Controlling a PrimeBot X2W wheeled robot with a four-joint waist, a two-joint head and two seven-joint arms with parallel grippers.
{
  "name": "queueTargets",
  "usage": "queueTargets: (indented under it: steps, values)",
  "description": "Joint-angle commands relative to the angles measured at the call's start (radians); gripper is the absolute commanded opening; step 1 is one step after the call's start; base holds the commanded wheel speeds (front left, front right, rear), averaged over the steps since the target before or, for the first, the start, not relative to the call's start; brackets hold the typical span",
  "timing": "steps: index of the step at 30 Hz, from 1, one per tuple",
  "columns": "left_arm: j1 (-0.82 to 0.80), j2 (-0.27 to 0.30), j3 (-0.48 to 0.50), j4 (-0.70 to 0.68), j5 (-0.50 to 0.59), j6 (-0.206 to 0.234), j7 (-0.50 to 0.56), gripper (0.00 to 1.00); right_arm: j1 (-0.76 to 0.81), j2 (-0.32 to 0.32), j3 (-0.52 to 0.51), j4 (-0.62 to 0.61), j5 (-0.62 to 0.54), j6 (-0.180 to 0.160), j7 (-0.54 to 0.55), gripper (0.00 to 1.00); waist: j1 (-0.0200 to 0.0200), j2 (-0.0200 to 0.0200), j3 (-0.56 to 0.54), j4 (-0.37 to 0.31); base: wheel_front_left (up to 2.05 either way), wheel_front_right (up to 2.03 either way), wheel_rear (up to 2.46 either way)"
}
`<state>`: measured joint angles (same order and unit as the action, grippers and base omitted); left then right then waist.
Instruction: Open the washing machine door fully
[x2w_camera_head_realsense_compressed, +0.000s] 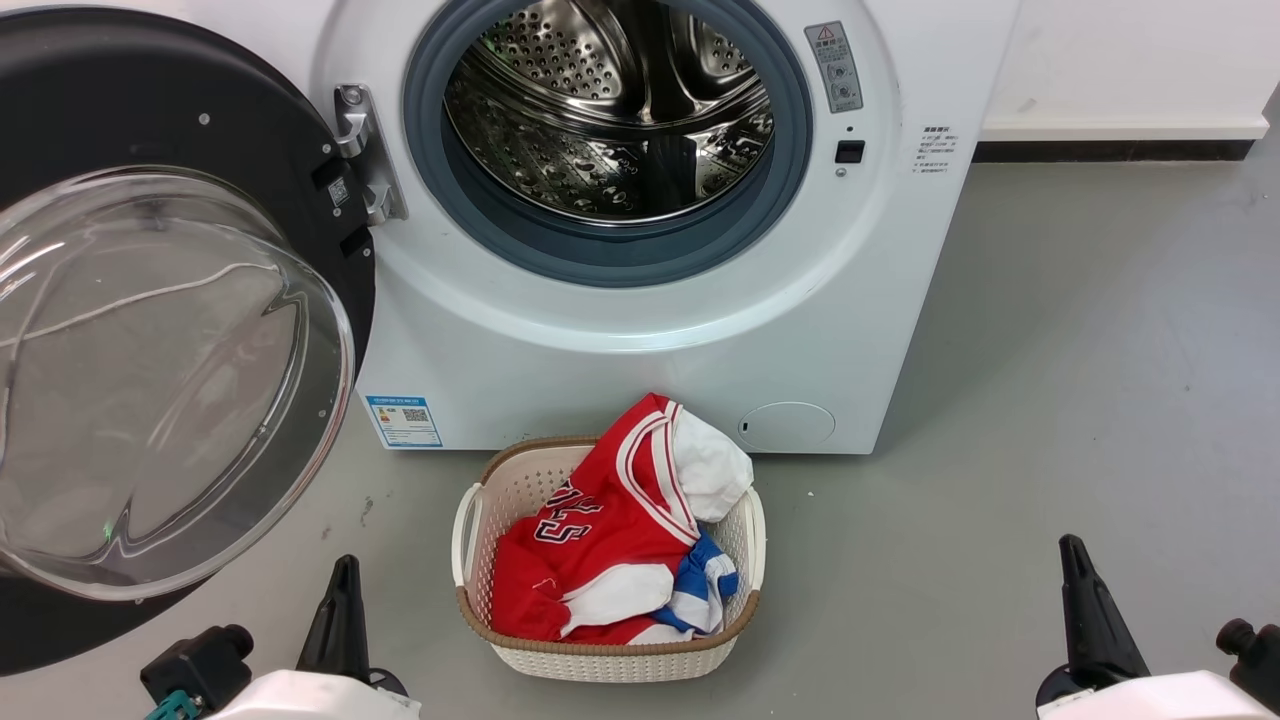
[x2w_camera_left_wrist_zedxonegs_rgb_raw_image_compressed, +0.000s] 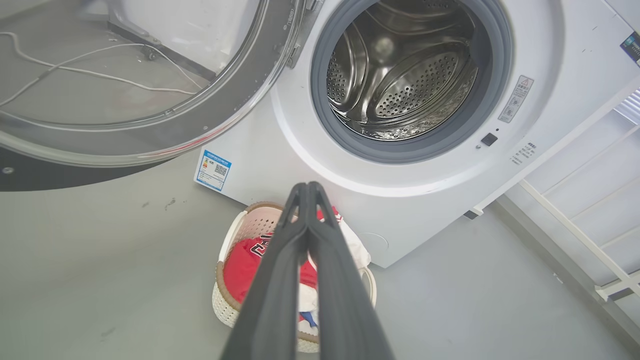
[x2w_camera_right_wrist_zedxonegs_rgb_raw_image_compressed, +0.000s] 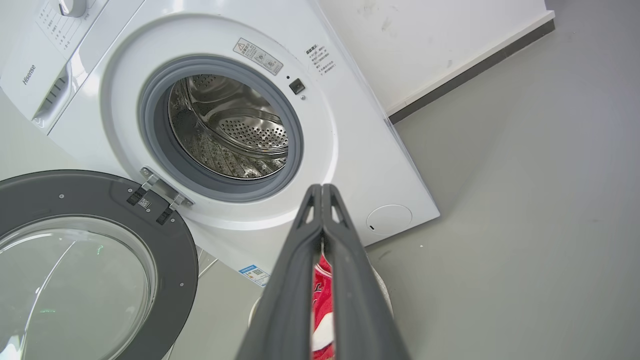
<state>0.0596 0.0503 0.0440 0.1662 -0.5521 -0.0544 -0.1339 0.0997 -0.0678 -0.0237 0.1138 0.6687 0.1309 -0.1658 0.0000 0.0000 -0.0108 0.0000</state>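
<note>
Two hands sit low in the frame, left hand (x2w_camera_head_realsense_compressed: 345, 578) and right hand (x2w_camera_head_realsense_compressed: 1072, 552), both pinched narrow and empty, maybe because the job looks done. The washing machine door (x2w_camera_head_realsense_compressed: 200, 110) hangs wide open at the left, beside the washing machine (x2w_camera_head_realsense_compressed: 620, 370)

basket (x2w_camera_head_realsense_compressed: 505, 655) before washing machine (x2w_camera_head_realsense_compressed: 620, 370), door (x2w_camera_head_realsense_compressed: 250, 150) left

Head view: washing machine door (x2w_camera_head_realsense_compressed: 200, 100) was cropped at 9 o'clock, washing machine (x2w_camera_head_realsense_compressed: 620, 370) top at 12. Print on blue sticker (x2w_camera_head_realsense_compressed: 404, 421) was too small to read. In the left wrist view, basket (x2w_camera_left_wrist_zedxonegs_rgb_raw_image_compressed: 220, 302) was partly hidden behind left gripper (x2w_camera_left_wrist_zedxonegs_rgb_raw_image_compressed: 307, 187).
</note>
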Motion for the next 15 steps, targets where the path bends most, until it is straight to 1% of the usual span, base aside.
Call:
queueTargets:
  steps: [1,15]
  values:
    - [-0.029,0.001,0.006,-0.009,-0.037,-0.007,0.006,0.00,-0.028,-0.010,-0.001,-0.006,0.038,0.000,0.007,0.00,0.0000,0.0000,0.000,0.000,0.00,0.00,0.00]
    - [-0.061,0.000,0.019,0.008,-0.248,-0.022,0.057,0.00,-0.066,-0.015,-0.006,0.022,0.237,0.000,0.053,0.00,0.0000,0.0000,0.002,0.000,0.00,0.00,0.00]
